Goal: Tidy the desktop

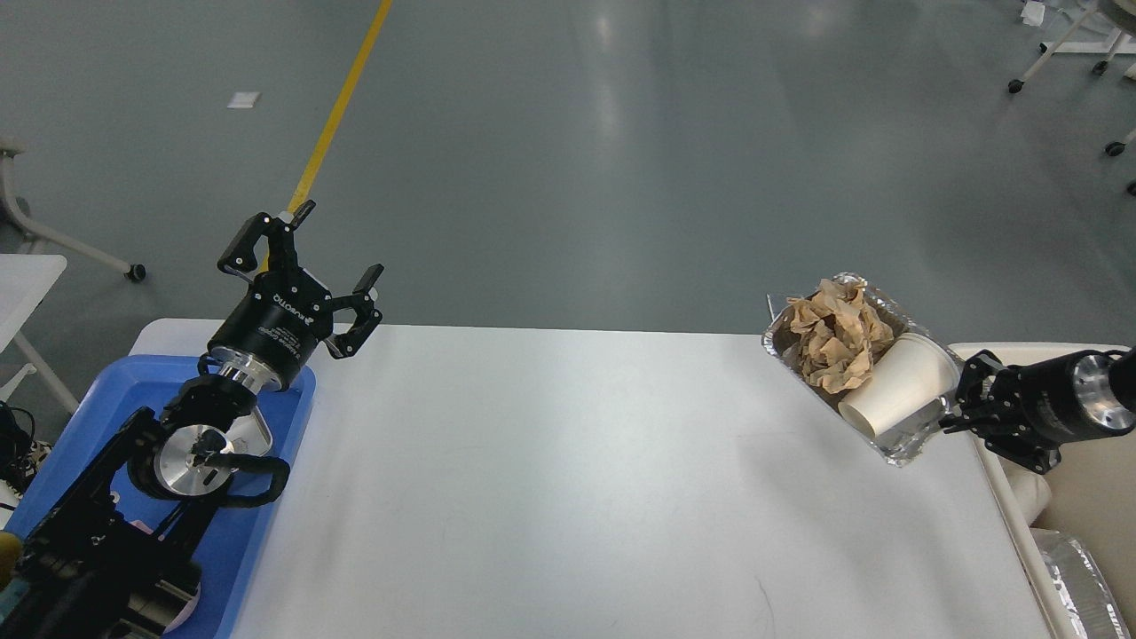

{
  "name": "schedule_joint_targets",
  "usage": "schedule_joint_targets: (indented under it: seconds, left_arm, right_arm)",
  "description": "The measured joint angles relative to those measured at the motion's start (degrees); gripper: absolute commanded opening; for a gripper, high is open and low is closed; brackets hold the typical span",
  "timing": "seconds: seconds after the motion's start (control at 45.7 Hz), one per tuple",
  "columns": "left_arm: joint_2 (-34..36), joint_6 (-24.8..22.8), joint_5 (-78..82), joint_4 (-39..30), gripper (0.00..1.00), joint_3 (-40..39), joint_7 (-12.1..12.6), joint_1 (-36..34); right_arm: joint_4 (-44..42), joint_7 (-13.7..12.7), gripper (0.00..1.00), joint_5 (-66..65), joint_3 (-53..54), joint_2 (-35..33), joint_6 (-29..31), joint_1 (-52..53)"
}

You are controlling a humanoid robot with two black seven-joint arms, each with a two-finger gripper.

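right claw (951, 410) pinches the near corner of a foil tray (892, 442), holding it tilted above the worktop's far right corner; the fingers look closed on the rim, though they are small and dark. inside the tray sit a wad of crumpled brown paper (834, 342) and a white paper cup (901, 383) lying on its side, mouth toward the claw.

risk, as i judge it: the grip is on one corner only, so thin foil may bend or tear there and the tray could swing down. the cup is loose and its base already points downhill; a quick turn or more tilt could roll it out, and the paper could slide after it, landing back on the worktop (568, 479) or on the floor past the edge. moving slowly and keeping the tray level would help.

the beige bin (1087, 506) lies just beside the worktop's right edge, under the right arm, so the path to it is short and unblocked; a second foil piece (1078, 577) shows lower down by that edge.

left claw (312, 266) hangs wide and empty over the far left corner, above the blue tray (275, 461), well apart from the right side. between them the white surface is bare, giving ample room.
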Motion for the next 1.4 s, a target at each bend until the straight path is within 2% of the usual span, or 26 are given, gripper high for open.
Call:
schedule_joint_targets:
  seconds: [0.241,0.46,0.525,0.591,0.744,0.788,0.963,1.204,1.401]
  left_arm:
    - [-2.75,-3.11,-0.19,7.11,0.97,-0.60,-0.05,-0.64]
    - [-5.55,-6.42,-1.76,11.80,0.97,-1.66,-0.40,-1.36]
    - [-5.86,-7.02,-2.40,12.05,0.97,-1.78,-0.44,-1.45]
    - [-6.05,-7.71,-3.51,12.22,0.97,-1.79,-0.48,-1.48]
    - [-6.78,-8.61,-6.43,13.67,0.97,-2.17,-0.58,-1.50]
    - [-6.91,-8.65,-7.10,13.99,0.97,-2.73,-0.64,-1.50]
    - [-7.94,-8.85,-8.07,14.26,0.97,-6.84,-0.69,-1.06]
    - [-8.38,-8.38,-8.71,14.26,0.97,-9.58,-0.38,-0.43]
    - [-7.75,-6.28,-8.71,14.26,0.97,-9.02,-0.19,0.54]
  right_arm:
    - [-2.31,0.05,0.00,5.38,0.06,-6.17,-6.35,-4.35]
    - [-11.68,0.01,0.02,10.26,0.06,-8.56,-9.42,-5.77]
    - [-15.46,-0.06,0.17,10.80,0.06,-8.60,-9.59,-5.84]
    - [-19.23,-0.08,0.44,11.21,0.06,-8.48,-9.64,-5.90]
    - [-29.26,-0.09,0.89,11.43,-0.07,-6.52,-9.53,-6.22]
    - [-31.69,-0.06,0.96,11.43,-0.08,-5.88,-9.32,-6.68]
    - [-36.42,0.11,1.00,11.43,0.01,-3.46,-9.14,-8.16]
    - [-36.54,0.11,1.00,11.47,0.63,-1.41,-9.04,-7.58]
    - [-36.39,0.08,1.00,11.18,0.80,1.51,-9.26,0.59]
